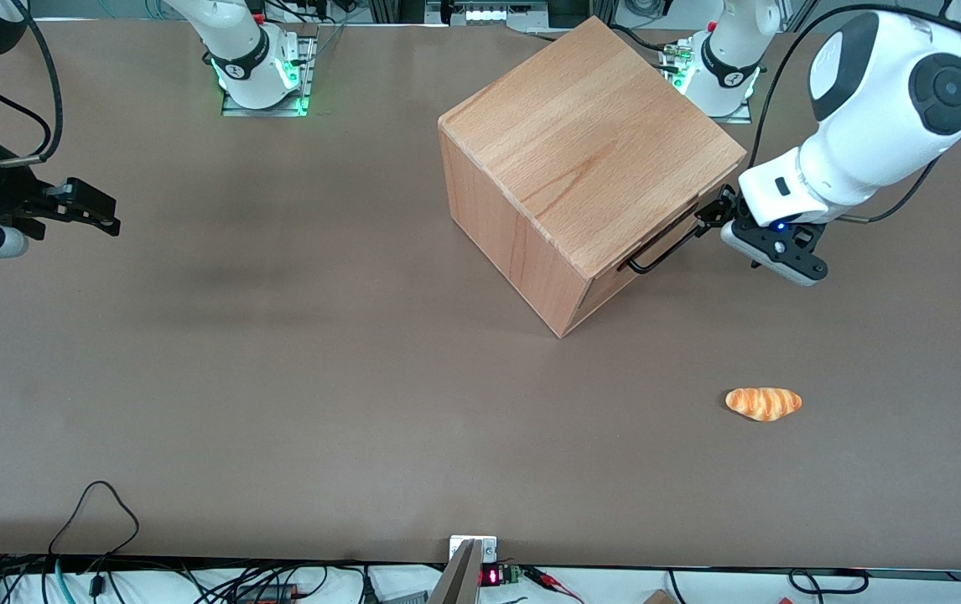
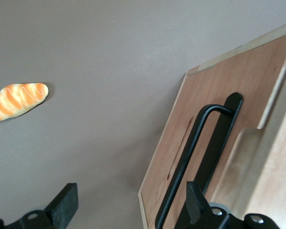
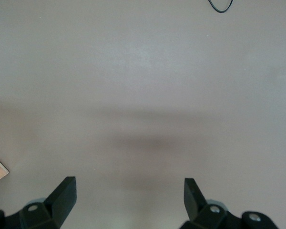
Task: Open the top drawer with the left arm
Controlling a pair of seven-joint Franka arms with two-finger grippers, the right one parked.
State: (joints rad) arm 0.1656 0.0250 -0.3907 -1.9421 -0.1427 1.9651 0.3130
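Bread roll (image 1: pixel 763 403), orange with pale stripes, lies nearest the front camera on the brown table (image 1: pixel 279 377), toward the working arm's end, well apart from everything else; looks unrelated to the task. Also seen in the wrist view (image 2: pixel 18 100).

Wooden cabinet (image 1: pixel 581 159), a big beech cube, sits farther from the camera near the table's back edge, turned at an angle so its drawer face points toward the working arm's end of the table. That angle suits a straight pull by the left arm (image 1: pixel 883 109).

Top drawer (image 1: pixel 657 243): flat wood front just under the cabinet's top panel, appears shut or barely out, hard to tell. Thin black wire handle (image 1: pixel 661 247), U-shaped, stands off the front; in the wrist view the handle (image 2: pixel 193 157) runs along the wooden front (image 2: pixel 181 143) with a clear gap under the bar.

Gripper (image 1: pixel 715 214) is right at the end of the handle closest to the table's back edge, held level with the drawer. Fingers are spread apart, grasping nothing: wrist view shows 2 black fingers (image 2: pixel 66 202) wide apart, 1 over bare table, the other overlapping the handle bar. Bar is between them by my read.

Judgement: approach step, grasp not made. Next move likely is to close and pull away from the cabinet.
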